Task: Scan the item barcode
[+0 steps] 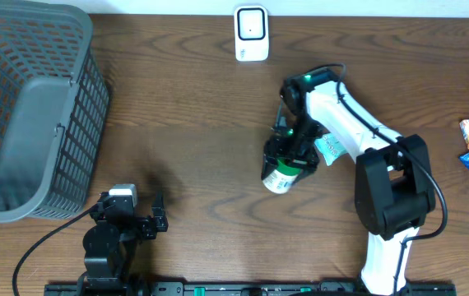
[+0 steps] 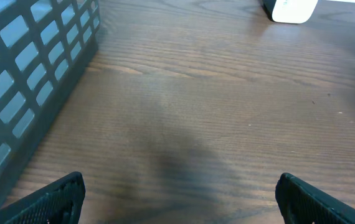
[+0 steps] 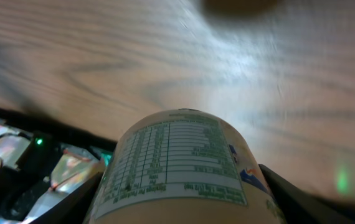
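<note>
The right gripper [image 1: 289,161] is closed partway around the container [image 1: 278,179], one finger on each side. The container is round, with a white end and a green band. In the wrist view its pale label carries a green-printed table of figures (too blurred to read) and a blue and orange patch at one edge. It sits well apart from the white scanner [image 1: 251,33], towards the robot and slightly right. The left gripper [image 2: 180,202], further from the scanner, is spread wide and holds nothing. The grey basket [image 1: 86,123] stands far to the scanner's left.
</note>
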`<state>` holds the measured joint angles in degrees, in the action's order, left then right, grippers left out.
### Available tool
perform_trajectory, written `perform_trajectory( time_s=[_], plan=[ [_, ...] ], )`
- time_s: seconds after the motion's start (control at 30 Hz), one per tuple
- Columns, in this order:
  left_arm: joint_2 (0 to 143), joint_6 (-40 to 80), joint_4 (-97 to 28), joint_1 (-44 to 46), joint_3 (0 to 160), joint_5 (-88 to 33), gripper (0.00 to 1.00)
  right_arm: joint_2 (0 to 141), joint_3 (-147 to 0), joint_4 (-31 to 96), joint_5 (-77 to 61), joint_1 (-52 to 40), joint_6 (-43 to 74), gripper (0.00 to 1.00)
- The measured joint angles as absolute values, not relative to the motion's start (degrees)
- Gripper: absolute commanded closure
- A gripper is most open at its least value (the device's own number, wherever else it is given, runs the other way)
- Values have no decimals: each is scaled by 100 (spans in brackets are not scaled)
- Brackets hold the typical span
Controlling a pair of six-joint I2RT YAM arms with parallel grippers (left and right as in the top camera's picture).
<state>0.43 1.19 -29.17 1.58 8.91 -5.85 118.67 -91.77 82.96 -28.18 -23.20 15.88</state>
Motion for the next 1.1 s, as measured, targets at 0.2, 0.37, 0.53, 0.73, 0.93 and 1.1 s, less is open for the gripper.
perform_trajectory(
  time_s=[0.2,0.37,0.53,0.73,0.93,1.1],
  plan=[
    [43,119,-2915,158,891,-582,2,11867,-10431,7802,-2423,-2681,1592,59],
    [43,119,-2917,158,891,-582,2,11867,-11375,6869,-1640,-2788,1590,55],
    [43,119,-2917,158,891,-582,2,11867,-11522,5798,-998,-2783,1437,55],
    [43,119,-2915,158,891,-582,2,11874,-11522,4589,-248,-2786,1039,58],
    [43,119,-2915,158,891,-582,2,12226,-11537,3267,355,-2786,567,59],
    [45,119,-2915,158,891,-582,2,12905,-11535,1951,884,-2766,126,59]
  ],
)
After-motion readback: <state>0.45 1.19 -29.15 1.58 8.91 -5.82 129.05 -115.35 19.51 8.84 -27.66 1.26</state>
